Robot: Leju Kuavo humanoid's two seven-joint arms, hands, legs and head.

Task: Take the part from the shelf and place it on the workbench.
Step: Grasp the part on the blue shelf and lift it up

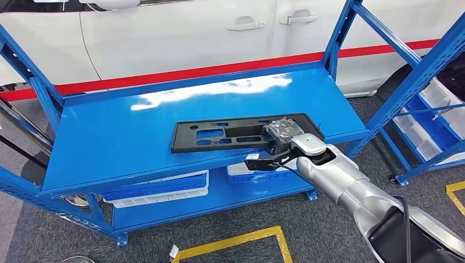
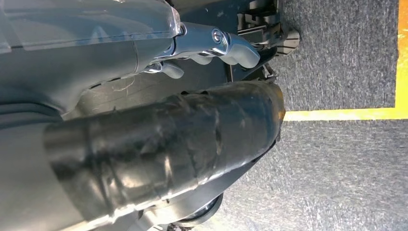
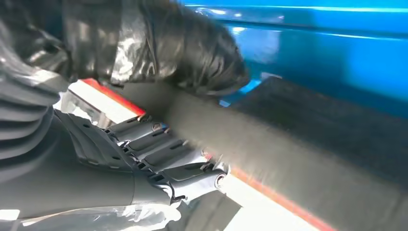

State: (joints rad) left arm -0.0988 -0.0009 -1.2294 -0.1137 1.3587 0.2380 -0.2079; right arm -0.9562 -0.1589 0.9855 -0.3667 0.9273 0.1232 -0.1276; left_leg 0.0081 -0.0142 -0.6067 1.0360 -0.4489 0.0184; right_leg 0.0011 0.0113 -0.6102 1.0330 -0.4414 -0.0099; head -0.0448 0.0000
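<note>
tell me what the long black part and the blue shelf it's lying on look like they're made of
The black part looks like moulded plastic with a matte finish: dull, little glare, with cut-out openings through it. The blue shelf looks like painted sheet metal, glossy: bright white reflections streak its top, and its uprights are punched with holes. The right hand grips the part's end, seemingly under a crinkled dark cover.

the right hand [image 1: 282, 131] covers the right end of the black part [image 1: 230, 134] in the head view, so the contact between fingers and part cannot be made out there. in the right wrist view the part [image 3: 288, 159] is smeared with blur and runs off the picture's edge. the shelf [image 1: 109, 137] is cut off at the left edge of the head view. the left hand [image 2: 211, 45] shows just its fingers, its grip unclear.
</note>
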